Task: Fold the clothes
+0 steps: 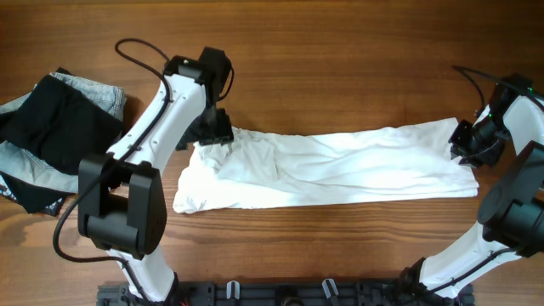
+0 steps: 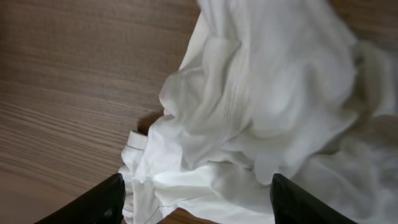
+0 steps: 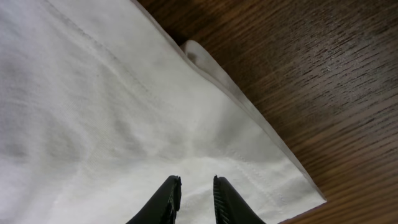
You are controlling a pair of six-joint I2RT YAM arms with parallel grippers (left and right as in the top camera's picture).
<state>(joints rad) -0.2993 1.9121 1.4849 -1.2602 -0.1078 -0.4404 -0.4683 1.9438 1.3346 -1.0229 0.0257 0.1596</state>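
The clothes (image 1: 340,166), a white wrinkly shirt, lie in a long band across the middle of the wooden table. Its left end is bunched up. My left gripper (image 1: 214,127) hovers over that bunched end with its jaws wide open; in the left wrist view the crumpled shirt (image 2: 267,93) fills the space beyond the gripper (image 2: 198,186), and nothing is held. My right gripper (image 1: 463,146) is at the shirt's right end. In the right wrist view its narrow jaws (image 3: 194,183) are slightly open over the flat fabric (image 3: 93,112) near a hemmed corner.
A black folded garment (image 1: 59,127) lies on a pale grey one (image 1: 98,92) at the table's far left. Bare wood (image 1: 340,68) runs behind the shirt and in front of it. Both arm bases stand at the front edge.
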